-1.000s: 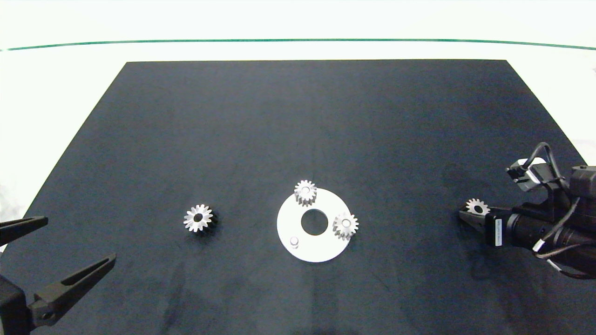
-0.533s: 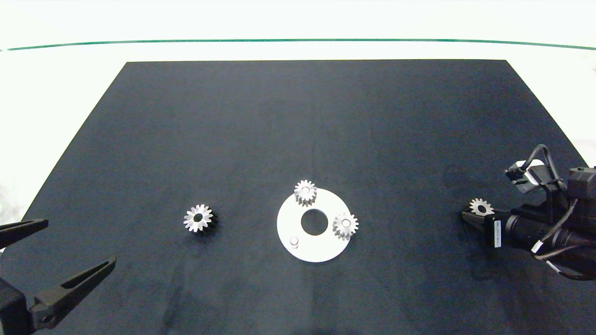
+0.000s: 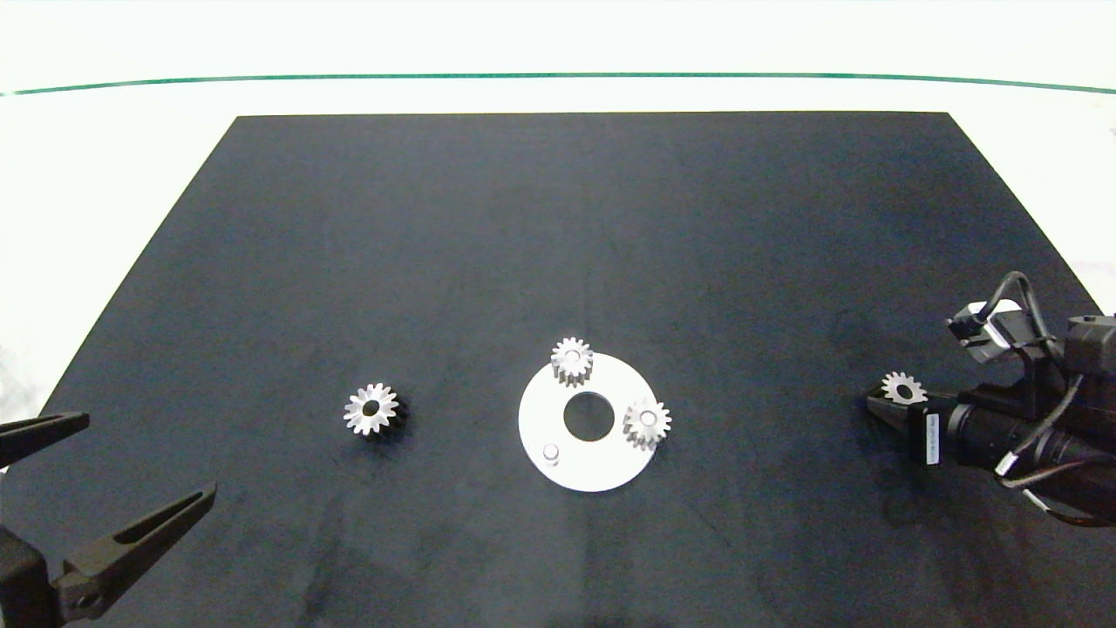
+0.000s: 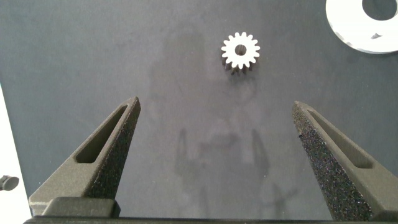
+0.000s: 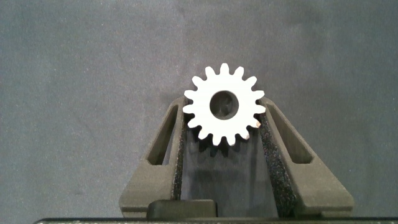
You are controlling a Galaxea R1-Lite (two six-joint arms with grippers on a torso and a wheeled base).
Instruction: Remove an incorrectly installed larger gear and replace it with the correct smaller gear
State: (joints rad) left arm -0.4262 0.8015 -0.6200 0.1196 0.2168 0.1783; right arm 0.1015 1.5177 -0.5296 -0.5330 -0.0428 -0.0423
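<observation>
Right wrist view: right gripper (image 5: 224,124) clamped on smaller silver toothed gear (image 5: 224,112), removal done. Left gripper (image 4: 214,130) spread wide facing larger silver gear (image 4: 240,51). Next, probably: seat smaller gear on white disc's (image 3: 593,471) bare peg (image 3: 551,452).

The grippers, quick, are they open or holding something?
Left gripper: open, empty, above the mat near a loose gear.
Right gripper: shut on a gear, at the mat's right side.

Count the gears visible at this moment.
4: the larger gear loose on the mat, two gears on the white disc, and the smaller gear held in the right gripper.
</observation>
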